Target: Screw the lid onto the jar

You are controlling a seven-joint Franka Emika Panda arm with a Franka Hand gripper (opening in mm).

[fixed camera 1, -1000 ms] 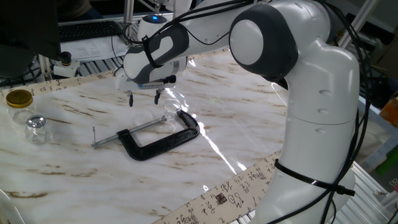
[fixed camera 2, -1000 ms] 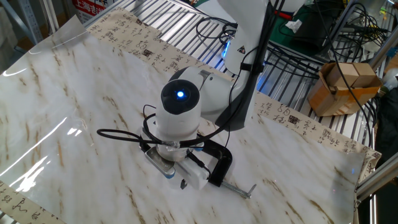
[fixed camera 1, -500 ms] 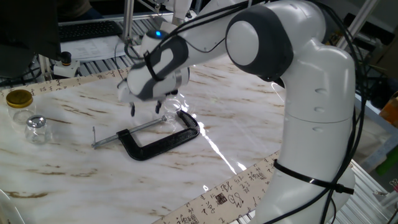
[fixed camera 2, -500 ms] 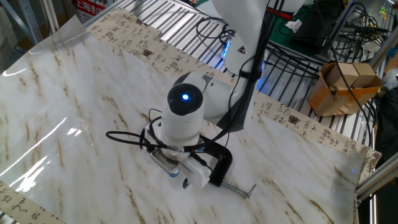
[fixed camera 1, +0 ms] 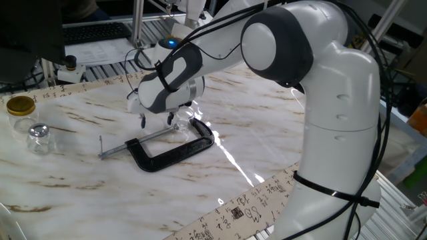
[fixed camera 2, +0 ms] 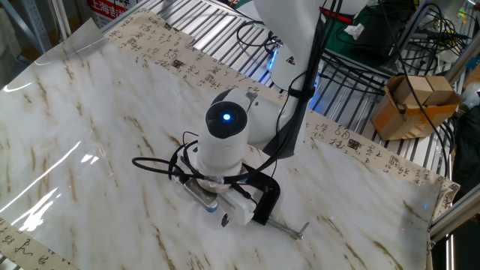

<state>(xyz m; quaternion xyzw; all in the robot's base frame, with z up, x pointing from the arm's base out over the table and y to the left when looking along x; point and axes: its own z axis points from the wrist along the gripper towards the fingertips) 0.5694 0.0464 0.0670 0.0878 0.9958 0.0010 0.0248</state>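
Note:
My gripper [fixed camera 1: 155, 121] hangs low over the marble table, just behind the black C-clamp, with its two dark fingers [fixed camera 1: 142, 122] apart and nothing visible between them. A tiny clear glass jar [fixed camera 1: 181, 123] stands right beside the right finger, by the clamp's jaw end. I cannot pick out the small transparent lid among the glints there. In the other fixed view the round hand [fixed camera 2: 223, 135] covers the jar, and only one fingertip [fixed camera 2: 223, 220] pokes out below it.
The black C-clamp [fixed camera 1: 170, 150] lies in front of the gripper and also shows in the other fixed view [fixed camera 2: 264, 201]. A gold-lidded jar [fixed camera 1: 21, 110] and a bulbous clear jar [fixed camera 1: 39, 138] stand at the far left. A cardboard box [fixed camera 2: 412, 101] sits off the table.
The hand has dropped lower, moving a little toward the C-clamp and the tiny jar. The fingers stay apart. The clamp and the jars at the left have not moved.

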